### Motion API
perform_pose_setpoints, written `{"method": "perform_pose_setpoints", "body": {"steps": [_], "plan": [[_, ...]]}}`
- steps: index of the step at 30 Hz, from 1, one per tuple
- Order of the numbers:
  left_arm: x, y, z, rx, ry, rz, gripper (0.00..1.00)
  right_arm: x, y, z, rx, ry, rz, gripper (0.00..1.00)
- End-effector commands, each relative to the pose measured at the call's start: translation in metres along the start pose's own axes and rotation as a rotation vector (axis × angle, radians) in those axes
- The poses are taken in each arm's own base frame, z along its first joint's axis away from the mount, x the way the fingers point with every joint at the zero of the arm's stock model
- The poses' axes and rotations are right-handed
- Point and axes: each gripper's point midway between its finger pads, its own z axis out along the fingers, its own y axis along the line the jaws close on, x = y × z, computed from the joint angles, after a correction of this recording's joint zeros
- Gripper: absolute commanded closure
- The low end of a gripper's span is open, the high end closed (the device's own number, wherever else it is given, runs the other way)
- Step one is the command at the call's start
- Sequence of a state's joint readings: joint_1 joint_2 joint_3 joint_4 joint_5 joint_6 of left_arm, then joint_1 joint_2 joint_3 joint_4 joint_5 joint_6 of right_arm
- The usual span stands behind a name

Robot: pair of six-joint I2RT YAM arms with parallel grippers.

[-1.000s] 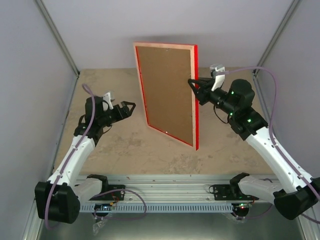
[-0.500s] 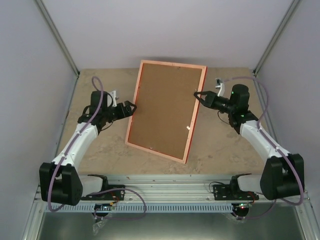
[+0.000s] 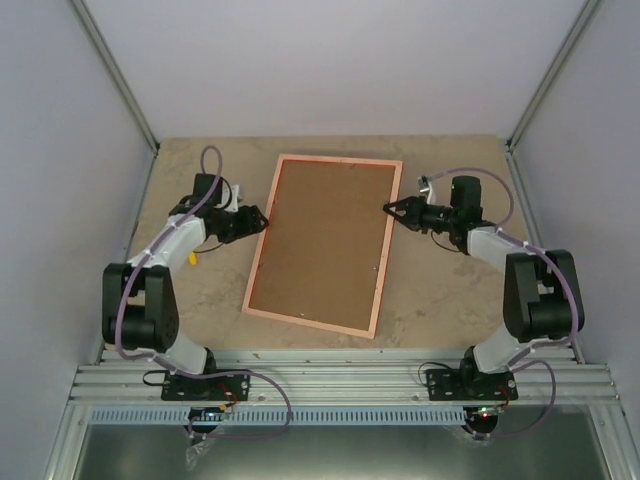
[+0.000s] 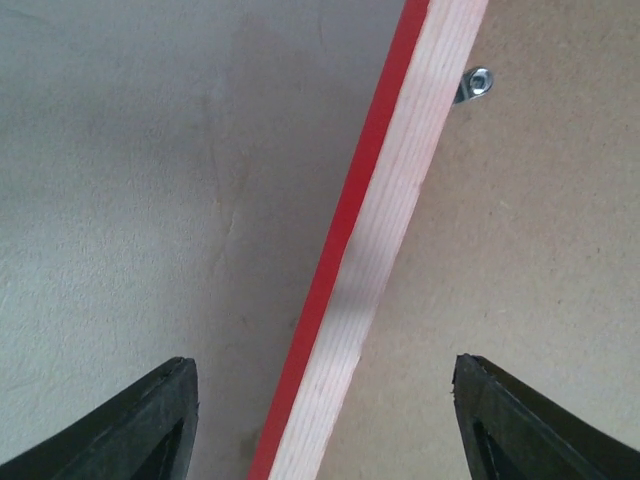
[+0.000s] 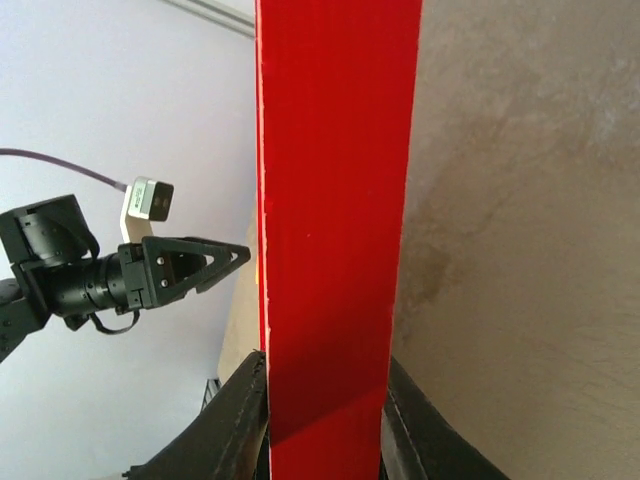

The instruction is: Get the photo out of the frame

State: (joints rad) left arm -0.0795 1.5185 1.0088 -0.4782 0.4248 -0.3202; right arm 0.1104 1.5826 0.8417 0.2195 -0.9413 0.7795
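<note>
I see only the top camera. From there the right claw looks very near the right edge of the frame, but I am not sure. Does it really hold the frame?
Observer: Yes. In the right wrist view the right claw is shut on the red edge of the frame, one finger against each side.
Operator: And the other side?
Observer: No grip there. The left wrist view shows the left claw open, its fingers standing apart from the rim, one on each side.
Operator: Any fastener that I cannot see?
Observer: One small metal tab sits on the brown board just inside that rim.
</note>
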Motion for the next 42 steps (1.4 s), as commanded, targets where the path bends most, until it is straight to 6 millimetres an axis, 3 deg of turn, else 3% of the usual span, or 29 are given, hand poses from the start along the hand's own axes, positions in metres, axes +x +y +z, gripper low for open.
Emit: {"method": "perform_pose_setpoints", "body": {"steps": [1, 12, 24, 36, 42], "plan": [[0.003, -0.001, 0.012, 0.028, 0.061, 0.024, 0.31, -0.013, 0.004, 0.011, -0.049, 0.008, -0.206, 1.0], [0.027, 0.019, 0.044, -0.001, 0.195, -0.051, 0.46, -0.022, -0.045, 0.048, -0.053, 0.096, -0.161, 0.99], [0.053, 0.013, 0.06, -0.023, 0.267, -0.076, 0.73, -0.033, -0.1, 0.082, 0.013, 0.155, -0.082, 0.95], [0.071, 0.028, 0.058, -0.094, 0.244, -0.131, 0.91, -0.036, -0.131, 0.091, 0.143, 0.186, -0.058, 0.64], [0.078, 0.037, 0.056, -0.148, 0.239, -0.139, 0.97, -0.041, -0.147, 0.079, 0.307, 0.171, -0.097, 0.46]]}}
